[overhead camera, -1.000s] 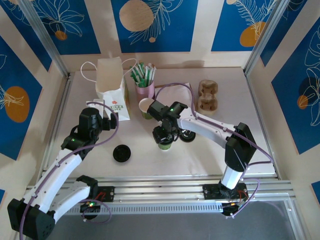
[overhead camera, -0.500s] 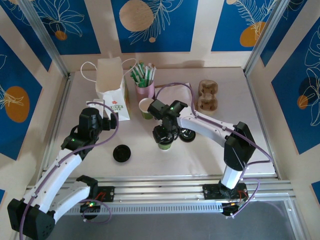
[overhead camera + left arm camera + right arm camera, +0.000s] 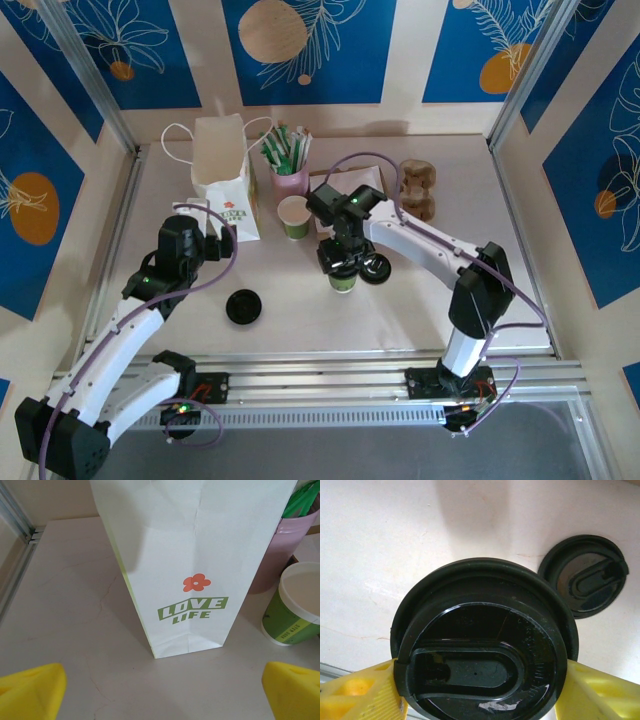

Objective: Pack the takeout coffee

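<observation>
Lately the right gripper (image 3: 480,695), clamped on the black-lidded green-and-white paper cup (image 3: 343,283), edged farther from the white paper bag (image 3: 222,165); bagging remains, and the left gripper (image 3: 160,692) hangs agape.

I'm watching from above, behind the arms (image 3: 130,320). Left wrist is closely facing the paper bag (image 3: 190,555); right is looking down, seemingly nearer, onto the lidded cup (image 3: 485,645); overhead is sharing both.
</observation>
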Controlling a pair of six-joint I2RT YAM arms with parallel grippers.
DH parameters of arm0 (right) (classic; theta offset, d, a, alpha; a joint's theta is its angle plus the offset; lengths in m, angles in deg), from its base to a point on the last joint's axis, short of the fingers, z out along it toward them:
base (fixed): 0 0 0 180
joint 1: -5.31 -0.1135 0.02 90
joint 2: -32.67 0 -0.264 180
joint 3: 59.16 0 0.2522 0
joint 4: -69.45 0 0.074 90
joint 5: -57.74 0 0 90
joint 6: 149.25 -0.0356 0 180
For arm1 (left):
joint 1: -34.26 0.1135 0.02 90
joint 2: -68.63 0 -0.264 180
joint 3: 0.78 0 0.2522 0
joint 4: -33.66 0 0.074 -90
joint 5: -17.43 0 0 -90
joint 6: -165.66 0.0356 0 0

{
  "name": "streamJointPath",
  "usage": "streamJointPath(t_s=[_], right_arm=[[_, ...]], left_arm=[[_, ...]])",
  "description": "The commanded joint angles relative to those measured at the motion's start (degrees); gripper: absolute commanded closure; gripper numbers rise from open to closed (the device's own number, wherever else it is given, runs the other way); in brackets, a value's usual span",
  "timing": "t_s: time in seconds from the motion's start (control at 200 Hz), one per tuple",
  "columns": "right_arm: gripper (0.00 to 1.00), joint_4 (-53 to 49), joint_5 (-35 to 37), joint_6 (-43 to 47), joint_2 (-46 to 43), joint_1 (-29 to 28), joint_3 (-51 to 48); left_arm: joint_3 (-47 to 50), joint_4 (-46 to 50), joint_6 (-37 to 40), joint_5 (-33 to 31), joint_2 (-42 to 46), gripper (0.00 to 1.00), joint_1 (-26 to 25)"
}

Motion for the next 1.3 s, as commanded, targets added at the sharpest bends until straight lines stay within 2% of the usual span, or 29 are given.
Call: streamJointPath(t_s=[0.0,0.175,0.435,0.675,0.835,0.985,1.295], right_arm=[[0.33,-2.8,0.5,0.9,-5.2,2.2,1.7],[0.33,-4.1,2.4,2.1,-11.3,10.1,0.7],[0.33,0.5,-0.9,3.8,-19.4,30.2,-7.5],[0.34,3.6,-1.2,3.1,-18.5,41.6,-10.4],[0.32,3.8,2.1,2.2,-15.7,46.2,-9.9],[0.32,3.9,2.2,1.6,-12.8,49.3,-9.7],[0.30,3.6,3.6,1.2,-7.9,51.4,-8.5]], left_arm=[[-0.7,0.5,1.4,0.2,0.4,0.00,-0.8],[-0.6,0.5,1.2,0.3,0.3,0.00,-0.9],[-0.6,0.5,1.1,0.9,-0.4,0.00,-1.4],[-0.8,0.5,0.8,1.7,-1.4,0.00,-2.1],[-0.8,0.6,0.7,1.6,-1.4,0.00,-2.7],[-0.7,0.6,0.7,1.4,-1.4,0.00,-3.5],[-0.7,0.6,0.9,1.1,-0.8,0.00,-4.3]])
